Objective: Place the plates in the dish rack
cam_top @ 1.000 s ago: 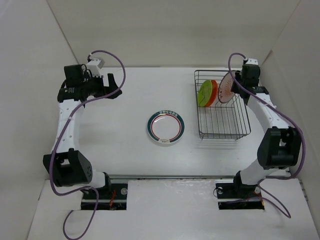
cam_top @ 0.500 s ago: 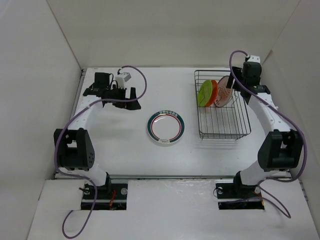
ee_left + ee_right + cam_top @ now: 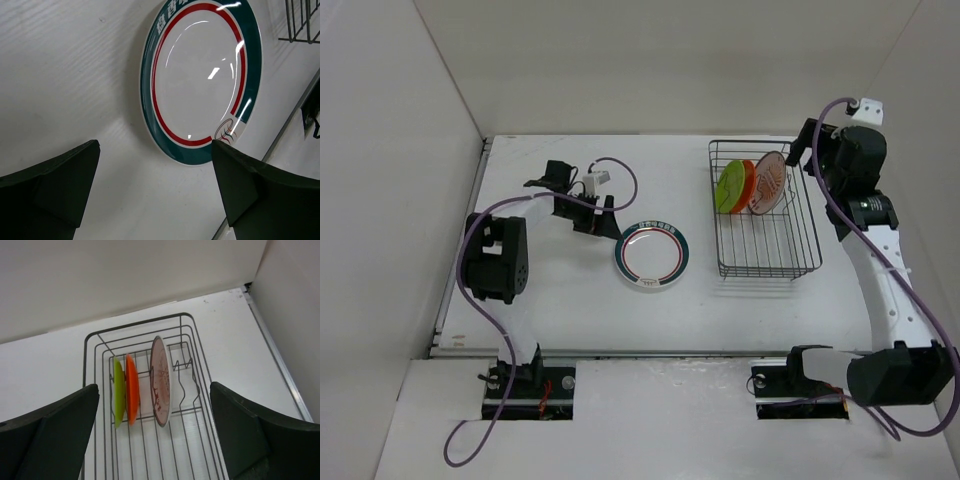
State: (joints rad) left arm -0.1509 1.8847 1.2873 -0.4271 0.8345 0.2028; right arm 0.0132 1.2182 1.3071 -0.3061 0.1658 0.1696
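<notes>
A white plate with a dark teal rim (image 3: 653,255) lies flat in the middle of the table, also in the left wrist view (image 3: 200,75). My left gripper (image 3: 601,221) (image 3: 155,150) hovers open just left of it, nothing between its fingers. The black wire dish rack (image 3: 767,262) (image 3: 95,340) stands at the right. Three plates stand upright in it: lime green (image 3: 728,189) (image 3: 118,390), orange (image 3: 747,185) (image 3: 131,387) and white with an orange sunburst (image 3: 771,181) (image 3: 161,382). My right gripper (image 3: 813,150) (image 3: 154,387) is open, raised above the rack's back right corner, apart from the plates.
White walls close in the table at the back and both sides. A metal rail (image 3: 620,352) runs along the near edge. The near half of the rack (image 3: 770,240) holds no plates. The rack's corner (image 3: 300,20) shows beyond the teal-rimmed plate.
My left arm swung right from the far left to the teal-rimmed plate. My right gripper opened, let go of the sunburst plate in the rack, and rose away to the right.
</notes>
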